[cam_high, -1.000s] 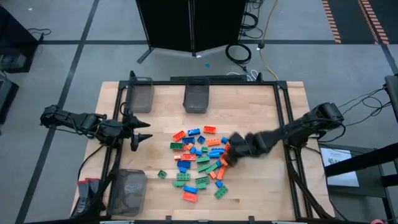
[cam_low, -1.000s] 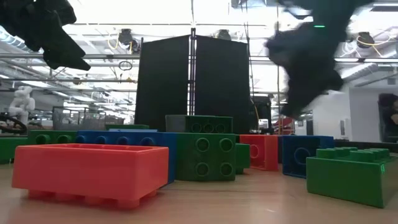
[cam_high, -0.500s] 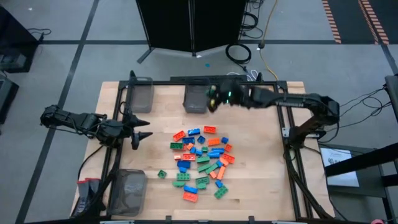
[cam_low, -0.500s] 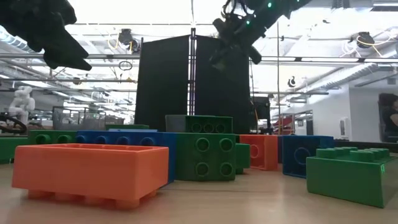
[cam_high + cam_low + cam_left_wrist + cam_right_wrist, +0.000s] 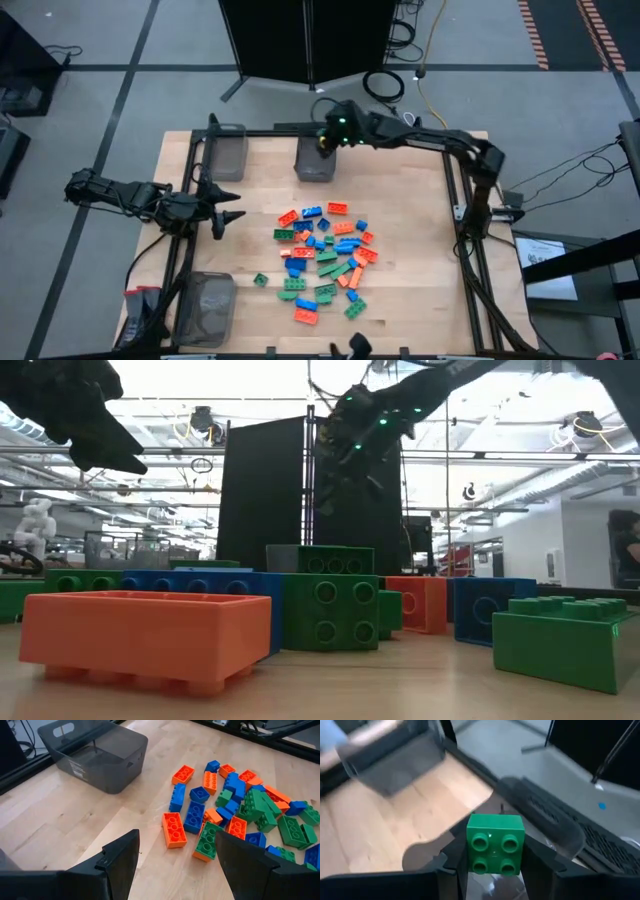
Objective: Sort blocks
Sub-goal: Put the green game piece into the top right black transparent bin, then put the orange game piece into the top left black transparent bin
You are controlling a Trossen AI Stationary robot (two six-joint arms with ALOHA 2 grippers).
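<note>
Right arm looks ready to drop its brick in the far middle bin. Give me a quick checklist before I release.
1. Green brick held in right gripper: ok.
2. Right gripper over the middle bin: ok in the high view.
3. Height above the bin: cannot tell.
4. Left gripper parked open at the table's left side, away from the drop: ok.
5. Pile of bricks clear of the bin: ok.
</note>
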